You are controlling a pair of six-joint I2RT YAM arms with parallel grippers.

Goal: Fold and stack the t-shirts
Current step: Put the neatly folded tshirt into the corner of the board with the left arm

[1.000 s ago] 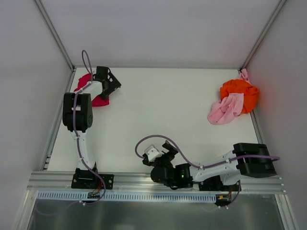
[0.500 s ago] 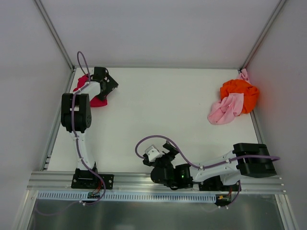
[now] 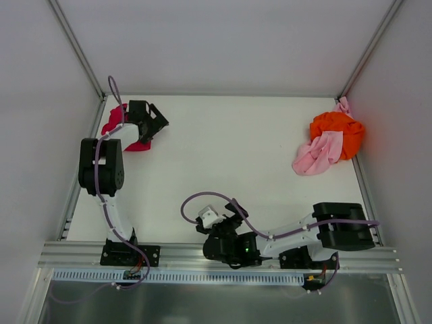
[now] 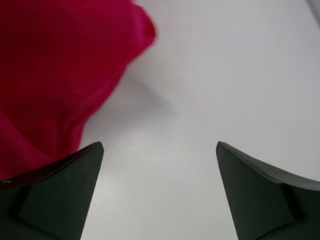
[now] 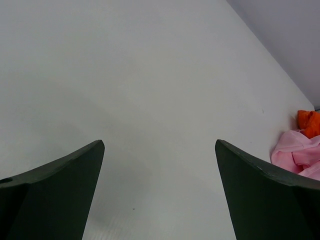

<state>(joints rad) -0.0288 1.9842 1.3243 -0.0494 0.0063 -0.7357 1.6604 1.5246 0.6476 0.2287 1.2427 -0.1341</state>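
The crimson t-shirt (image 3: 111,121) is lying bunched in the far-left corner of the desk (image 3: 229,148), its heap running diagonally from the corner towards near-right, with the left arm crossing over its middle. The left pincer (image 3: 160,125) is hovering at its right edge, jaws spread apart. The left wrist view is showing the crimson cloth (image 4: 60,75) just beyond the left finger and bare desk between the tips, with nothing gripped.

At far right, the orange t-shirt (image 3: 337,131) is sitting crumpled, and the pale pink t-shirt (image 3: 317,155) is trailing from it towards near-left. The right pincer (image 3: 231,214) is gaping low over the near desk.

Since a second ago, the right arm has slid left and the left elbow has swung outward.
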